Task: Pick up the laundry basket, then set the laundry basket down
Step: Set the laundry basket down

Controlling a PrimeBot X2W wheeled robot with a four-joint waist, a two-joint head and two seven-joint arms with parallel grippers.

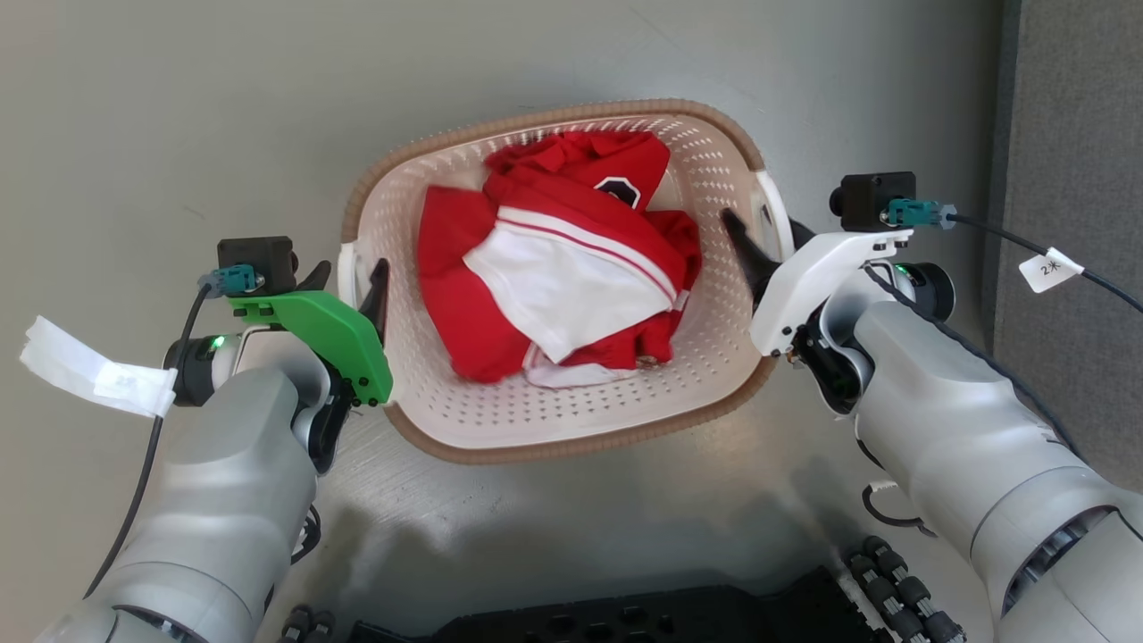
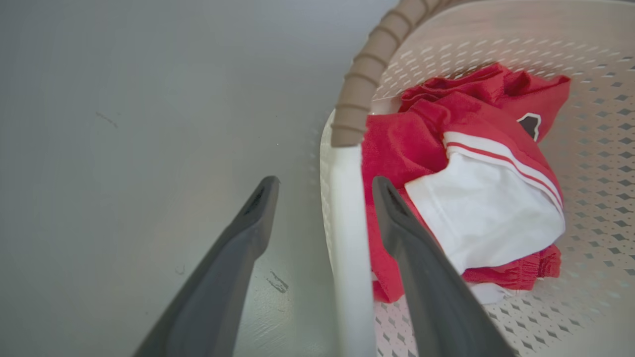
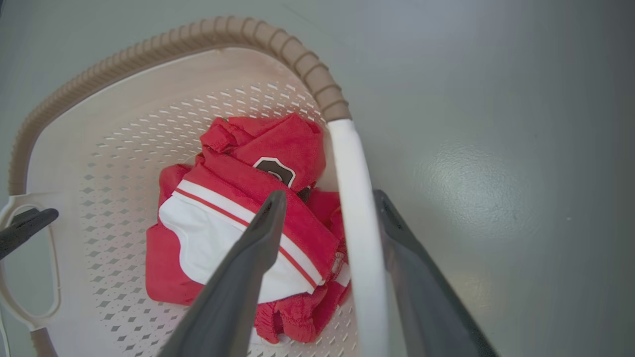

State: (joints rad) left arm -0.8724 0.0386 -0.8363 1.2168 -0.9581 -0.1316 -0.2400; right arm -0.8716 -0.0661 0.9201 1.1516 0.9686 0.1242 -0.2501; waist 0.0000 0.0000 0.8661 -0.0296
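Standing place: the laundry basket (image 1: 554, 114) is seen on the grey floor (image 1: 179, 107), set between the two arms with its long side across the head view.
Build: cream perforated walls are topped by a brown woven-look rim, with a white handle at each short end.
Contents: red and white garments (image 1: 554, 268) are heaped in the bottom, with a dark badge showing on top.
Left gripper (image 1: 353, 272): the fingers are spread, one outside and one inside the left handle (image 2: 347, 223). A clear gap is left on the outer side, and nothing is clamped.
Right gripper (image 1: 759, 223): the fingers are parted astride the right handle (image 3: 357, 208). The outer finger lies just beside or against it, and contact cannot be told. The inner finger is held apart, over the garments.
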